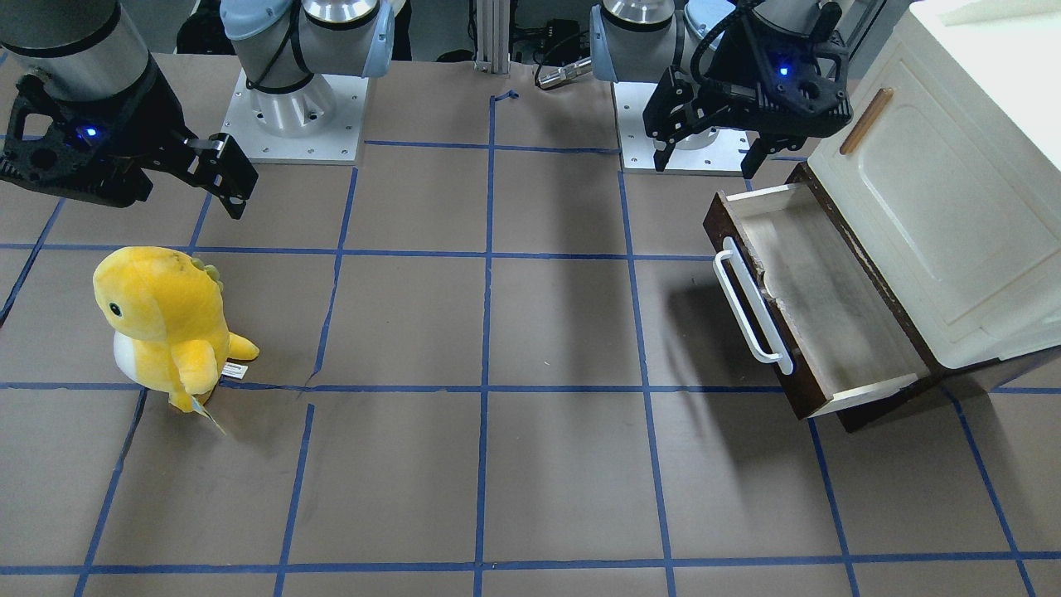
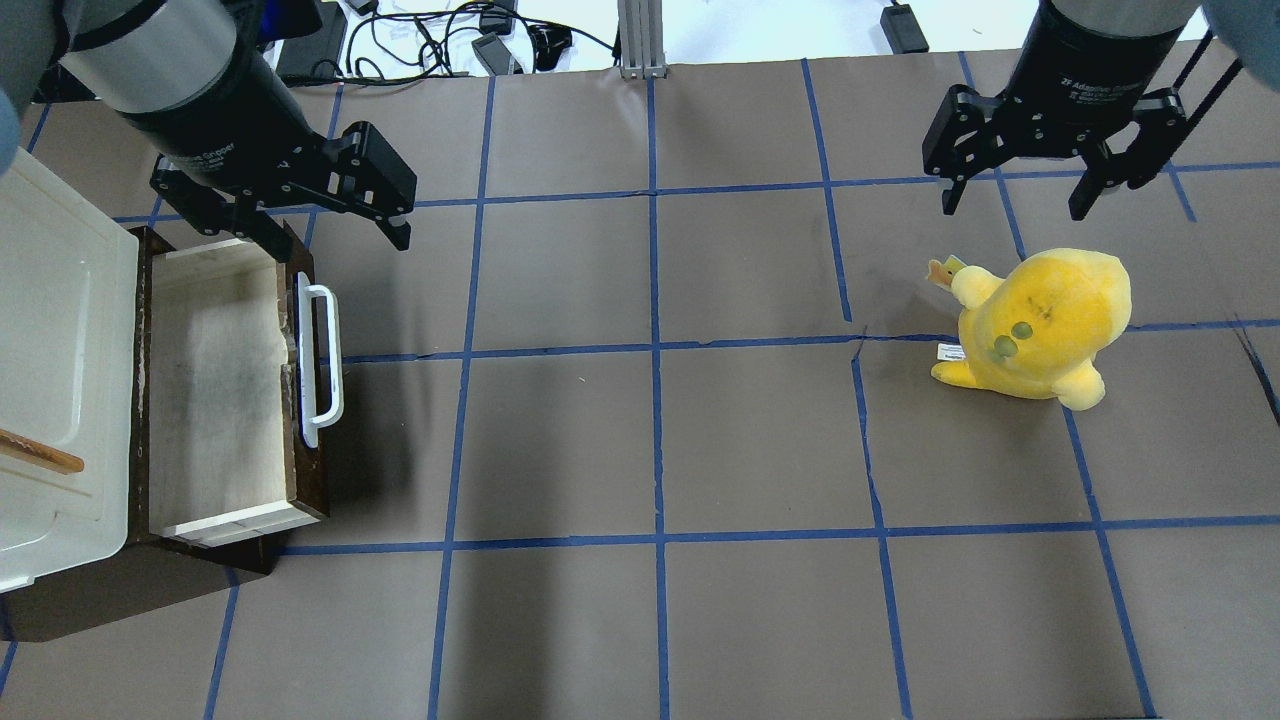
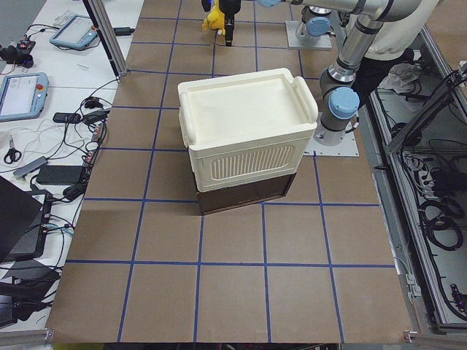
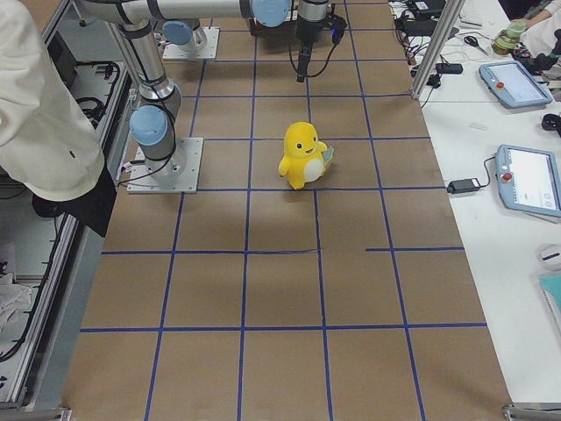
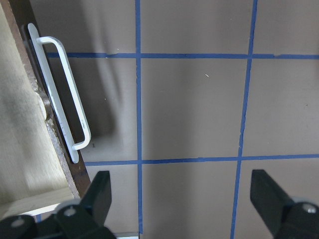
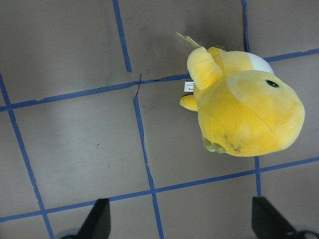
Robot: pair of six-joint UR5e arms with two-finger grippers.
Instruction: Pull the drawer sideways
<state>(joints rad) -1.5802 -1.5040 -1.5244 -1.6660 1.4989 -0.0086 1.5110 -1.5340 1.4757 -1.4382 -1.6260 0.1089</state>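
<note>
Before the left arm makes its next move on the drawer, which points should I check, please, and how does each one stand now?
1. Left end effector open: ok, fingers wide apart.
2. Handle between its fingers: not ok; in the wrist view it lies off to one side.
3. Drawer state: ok, pulled out of the cabinet, nothing inside.
4. Plush toy away from the drawer: ok, far across the table.
5. Right end effector out of the way: ok, open, near the plush toy.
6. Height of the left end effector over the handle: cannot tell.

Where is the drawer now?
In the overhead view the drawer sits open at the left edge, protruding from under the cream cabinet, the open left end effector hovering by its far corner.
</note>
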